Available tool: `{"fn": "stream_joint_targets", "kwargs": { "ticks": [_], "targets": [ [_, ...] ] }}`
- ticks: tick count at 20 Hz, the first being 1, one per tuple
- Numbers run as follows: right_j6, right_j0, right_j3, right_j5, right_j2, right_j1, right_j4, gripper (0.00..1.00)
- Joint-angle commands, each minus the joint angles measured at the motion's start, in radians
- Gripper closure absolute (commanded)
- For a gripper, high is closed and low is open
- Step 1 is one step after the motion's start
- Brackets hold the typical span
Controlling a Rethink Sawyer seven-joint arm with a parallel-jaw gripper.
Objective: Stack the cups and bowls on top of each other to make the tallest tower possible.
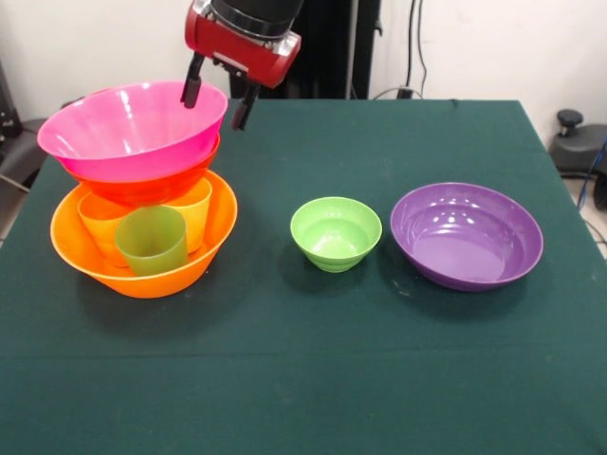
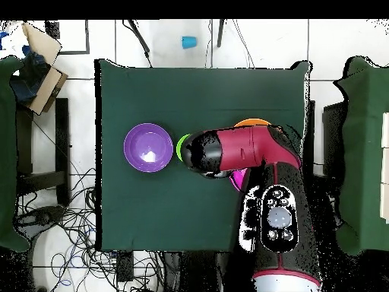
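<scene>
We see the gripper (image 1: pixel 220 102) hanging just behind the rim of the pink bowl (image 1: pixel 133 130), its fingers (image 1: pixel 193 87) spread apart with nothing between them; the left one sits at or just over the pink rim, and we cannot tell whether it touches.

The tower (image 1: pixel 142 194) stands at the left of the bench (image 1: pixel 313 379): the large orange bowl (image 1: pixel 142 275) is the base, and inside it stand a green cup (image 1: pixel 152 242) in front, an orange cup (image 1: pixel 100 223) behind it to the left and a yellow cup (image 1: pixel 194 213) to the right. On those cups rests a wide red-orange bowl (image 1: pixel 147 185), and the pink bowl is nested in that, tilted a little (its left rim looks lower).

Loose on the bench are the light green bowl (image 1: pixel 336 233) and the purple bowl (image 1: pixel 467 235), both empty and upright, near each other but apart. A blue cup (image 2: pixel 188 42) lies on the floor beyond the bench, seen only from overhead.

We judge the next piece to be the small green bowl. To do it well, we would lift clear of the pink rim without brushing it, since the upper bowls sit only on three cup rims. Then we would pinch the green bowl's rim firmly and lower it gently into the pink bowl's centre.
</scene>
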Motion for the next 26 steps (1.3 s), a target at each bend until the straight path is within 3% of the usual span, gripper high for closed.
{"fn": "stream_joint_targets", "kwargs": {
  "ticks": [1, 14, 26],
  "targets": [
    [-0.173, 0.006, 0.007, 0.035, 0.070, -0.013, -0.055, 0.00],
    [-0.203, -0.012, 0.027, 0.080, 0.109, -0.052, -0.001, 0.00],
    [-0.201, -0.003, -0.029, 0.217, 0.154, -0.079, 0.071, 0.00]
  ]
}}
